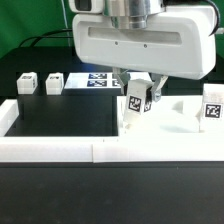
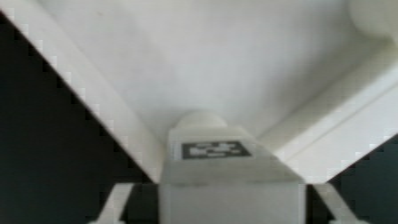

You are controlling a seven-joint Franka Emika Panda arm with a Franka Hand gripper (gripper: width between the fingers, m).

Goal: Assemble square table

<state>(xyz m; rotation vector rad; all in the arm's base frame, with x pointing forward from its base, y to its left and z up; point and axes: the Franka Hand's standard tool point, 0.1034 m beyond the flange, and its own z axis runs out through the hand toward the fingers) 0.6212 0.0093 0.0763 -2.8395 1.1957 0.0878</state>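
Note:
My gripper [image 1: 137, 106] is shut on a small white table leg [image 1: 134, 100] with a black-and-white tag and holds it upright over the near left part of the white square tabletop [image 1: 175, 120]. In the wrist view the leg [image 2: 215, 150] sits between my two fingers [image 2: 128, 200], with the gripper [image 2: 215, 198] above the white slab [image 2: 214, 60]. I cannot tell whether the leg touches the slab. Another tagged white leg [image 1: 212, 107] stands at the slab's right end. Two more legs [image 1: 27, 82] [image 1: 53, 83] lie on the black table at the exterior view's left.
The marker board [image 1: 97, 80] lies flat behind the gripper. A long low white border wall [image 1: 90, 150] runs along the front and up the exterior view's left side. The gripper's wide white body [image 1: 140, 45] hides the area behind it.

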